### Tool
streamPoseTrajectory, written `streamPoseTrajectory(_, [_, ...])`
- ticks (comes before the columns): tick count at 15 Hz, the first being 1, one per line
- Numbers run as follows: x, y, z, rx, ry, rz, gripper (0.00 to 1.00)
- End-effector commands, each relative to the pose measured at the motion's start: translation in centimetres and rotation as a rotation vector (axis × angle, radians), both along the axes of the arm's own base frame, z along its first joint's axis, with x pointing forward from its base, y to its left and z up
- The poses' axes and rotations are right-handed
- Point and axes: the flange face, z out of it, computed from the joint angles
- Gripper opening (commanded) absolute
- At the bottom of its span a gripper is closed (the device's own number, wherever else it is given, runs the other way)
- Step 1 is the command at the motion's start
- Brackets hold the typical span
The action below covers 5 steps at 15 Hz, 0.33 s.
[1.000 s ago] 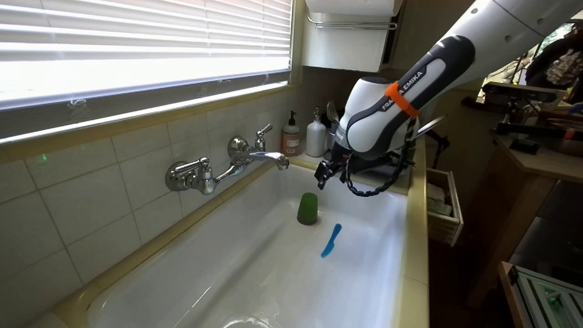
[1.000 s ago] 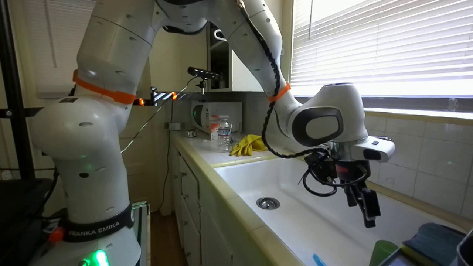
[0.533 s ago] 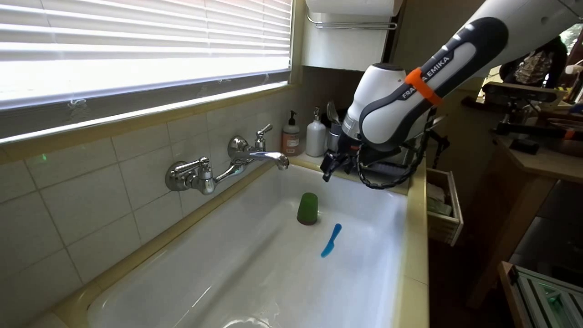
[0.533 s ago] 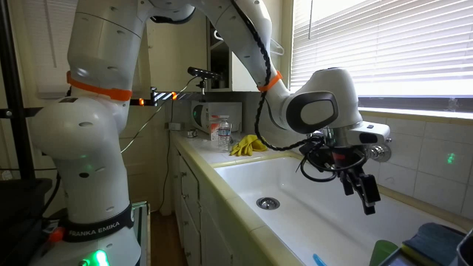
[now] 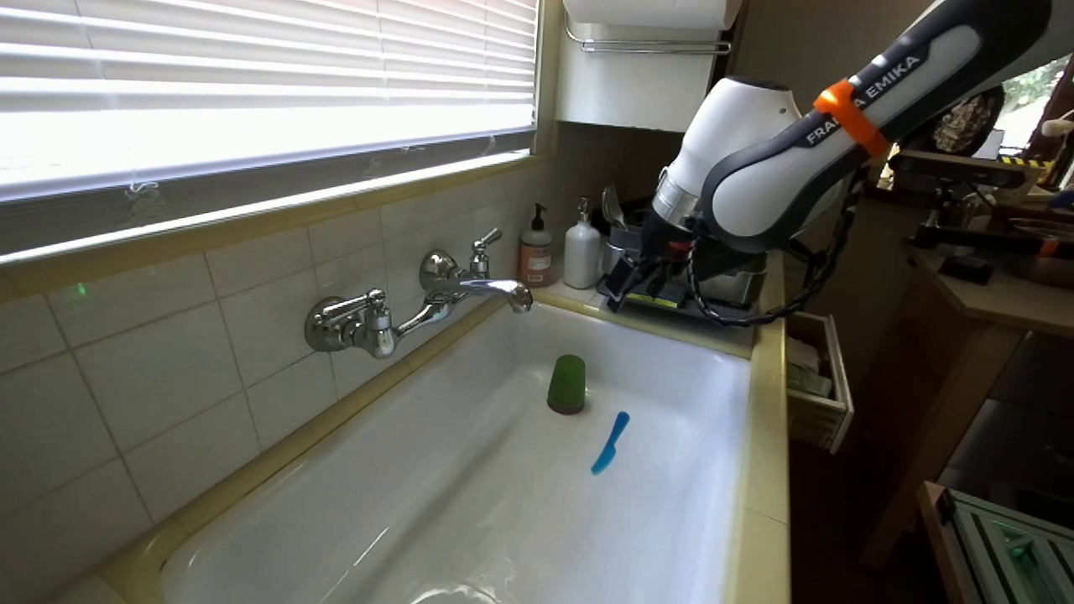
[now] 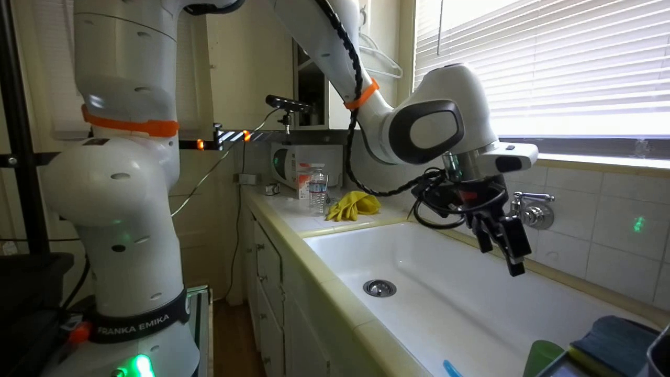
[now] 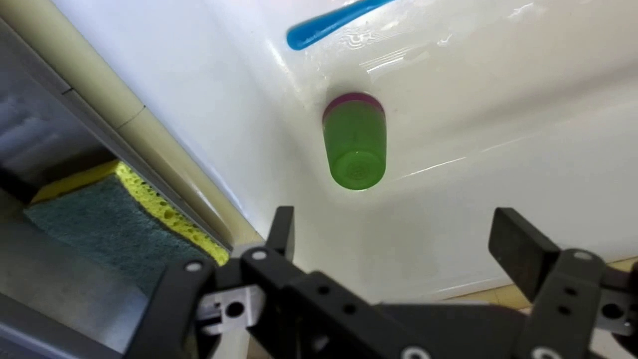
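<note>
Gripper (image 7: 396, 239): jaws spread wide with nothing held between them; hangs above the wall-side corner of the sink (image 5: 503, 495), with no contact that can be made out.
Cup (image 7: 356, 144): green with a purple rim; appears to stand upside down on the sink floor, base facing up; ahead of the jaws in the wrist view, below them and apart.
Hold on cup: none at this moment; whether the wide stance precedes a grasp or follows a release cannot be told.
Knife (image 5: 610, 443): blue, lying on the sink floor near the cup but not touching it; ungripped, and only partly within the wrist view.
Tray (image 7: 84, 299): on the ledge at the sink's end, near the gripper; carries a yellow sponge (image 7: 114, 219) with a dark scouring side, which appears untouched.
Faucet (image 5: 482, 289): wall-mounted, spout above the sink; an orange-labelled bottle (image 5: 535, 254) and a white pump bottle (image 5: 581, 254) stand beyond it.
Worktop (image 6: 288, 209): past the drain end of the sink in an exterior view, bearing yellow gloves (image 6: 354, 205) and a water bottle (image 6: 317, 191), well apart from the gripper.
</note>
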Motion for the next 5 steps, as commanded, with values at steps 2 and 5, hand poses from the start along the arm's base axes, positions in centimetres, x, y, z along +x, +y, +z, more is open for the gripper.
streamPoseTrajectory(2, [-0.09,-0.03,0.6,0.001,-0.012,0.001,1.0])
streamPoseTrajectory(5, [0.05,-0.02,0.2,0.001,-0.005,0.002,1.0])
